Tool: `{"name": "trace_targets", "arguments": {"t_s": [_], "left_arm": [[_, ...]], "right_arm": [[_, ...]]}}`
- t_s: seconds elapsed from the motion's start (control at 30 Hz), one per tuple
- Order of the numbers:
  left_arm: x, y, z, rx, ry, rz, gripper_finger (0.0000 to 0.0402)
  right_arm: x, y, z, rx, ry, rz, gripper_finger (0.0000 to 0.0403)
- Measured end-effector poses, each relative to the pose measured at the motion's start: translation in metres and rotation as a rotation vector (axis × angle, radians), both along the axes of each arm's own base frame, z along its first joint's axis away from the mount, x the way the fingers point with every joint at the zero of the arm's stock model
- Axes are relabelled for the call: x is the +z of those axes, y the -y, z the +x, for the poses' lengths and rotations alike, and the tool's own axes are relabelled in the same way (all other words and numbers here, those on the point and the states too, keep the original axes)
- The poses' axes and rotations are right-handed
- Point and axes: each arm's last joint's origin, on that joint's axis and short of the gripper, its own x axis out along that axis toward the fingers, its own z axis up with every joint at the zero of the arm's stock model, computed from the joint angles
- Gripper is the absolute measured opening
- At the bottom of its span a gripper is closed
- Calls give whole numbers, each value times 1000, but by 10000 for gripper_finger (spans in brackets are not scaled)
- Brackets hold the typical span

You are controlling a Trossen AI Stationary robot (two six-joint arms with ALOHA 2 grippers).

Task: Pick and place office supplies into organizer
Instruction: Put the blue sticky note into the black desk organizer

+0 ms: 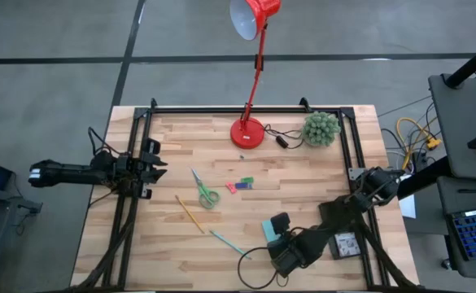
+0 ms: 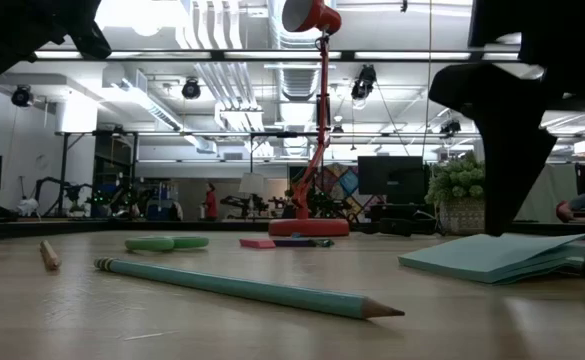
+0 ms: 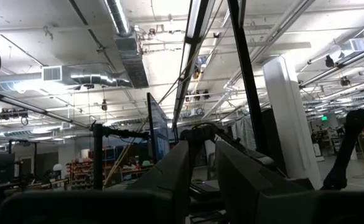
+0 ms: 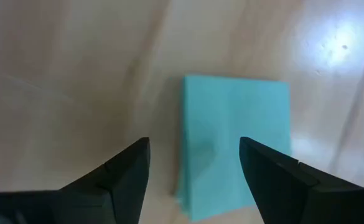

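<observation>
Overhead view of a wooden table [image 1: 303, 187]. The right gripper [image 1: 280, 232], at lower centre, hangs over a teal sticky pad [image 1: 268, 230]; in its wrist view the fingers [image 4: 122, 171] are spread wide, with the pad [image 4: 234, 146] lying flat on the wood between and beyond them. The left gripper [image 1: 152, 160] waits at the left edge, its fingers close together with a narrow gap. Near centre lie green scissors [image 1: 204, 190], a yellow pencil [image 1: 189, 214], a teal pencil [image 1: 225, 242] and small red and green pieces [image 1: 239, 185]. A red lamp [image 1: 250, 122] and a green plant [image 1: 321, 129] stand at the top.
</observation>
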Motion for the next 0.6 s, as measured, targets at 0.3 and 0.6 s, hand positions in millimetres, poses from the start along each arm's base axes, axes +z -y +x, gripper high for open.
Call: {"name": "trace_targets", "arguments": {"t_s": [0.3, 0.6], "left_arm": [[0, 0, 0, 1, 1, 0, 66], [0, 0, 0, 1, 2, -1, 66]], "right_arm": [[-7, 3, 1, 47, -26, -68, 230], [-11, 20, 10, -10, -137, 85, 204]]}}
